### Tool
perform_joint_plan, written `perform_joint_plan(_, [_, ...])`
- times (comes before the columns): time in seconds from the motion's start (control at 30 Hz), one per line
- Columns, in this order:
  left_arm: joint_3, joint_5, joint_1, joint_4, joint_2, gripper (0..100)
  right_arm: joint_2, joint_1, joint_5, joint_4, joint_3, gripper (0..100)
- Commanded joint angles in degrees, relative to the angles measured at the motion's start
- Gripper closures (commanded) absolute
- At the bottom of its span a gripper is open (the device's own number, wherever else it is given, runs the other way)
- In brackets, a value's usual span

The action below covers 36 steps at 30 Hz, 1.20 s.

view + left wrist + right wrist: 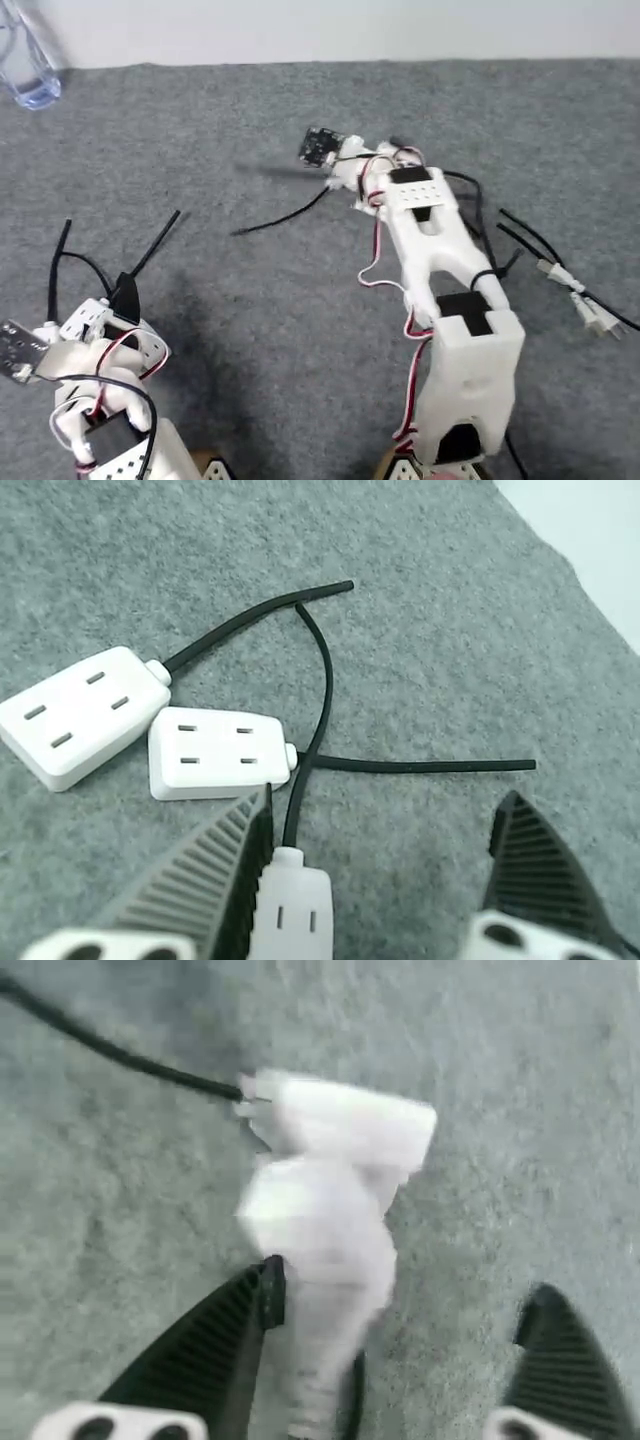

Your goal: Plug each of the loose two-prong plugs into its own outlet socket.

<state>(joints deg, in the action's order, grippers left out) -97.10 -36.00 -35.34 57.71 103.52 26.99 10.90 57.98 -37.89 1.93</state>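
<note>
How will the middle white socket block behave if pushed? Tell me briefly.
The socket block looks like rigid plastic with flat faces, so it should slide, not roll. It seems light, so it may skid on the carpet. Its black cord would probably trail along.

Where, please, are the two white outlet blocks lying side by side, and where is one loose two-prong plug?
Larger outlet block point(80, 715): left wrist view, on its slotted top face.
Smaller outlet block point(215, 752): left wrist view, on its top face between the slots.
Loose plug point(598, 318): high view, on its white body.
</note>
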Motion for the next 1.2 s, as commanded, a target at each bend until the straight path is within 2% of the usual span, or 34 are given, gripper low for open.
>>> perform_joint_plan(0.0, [0.7,0.2,0.0,-1.6,0.5,67,-1.7,-0.9,-0.6,1.0,4.1,60.8])
perform_joint_plan(0.33, [0.7,0.2,0.0,-1.6,0.5,67,-10.7,-1.2,-0.6,-6.0,4.5,60.8])
perform_joint_plan(0.57, [0.7,0.2,0.1,-1.7,0.5,67,-21.8,-1.3,-0.6,-20.3,4.3,60.8])
perform_joint_plan(0.83, [0.7,0.2,6.3,0.4,0.5,67,-28.6,-0.1,-1.2,-39.5,4.0,60.8])
perform_joint_plan(1.17, [0.7,0.2,6.2,0.1,0.6,67,-34.2,0.2,-23.0,-56.6,4.0,60.8])
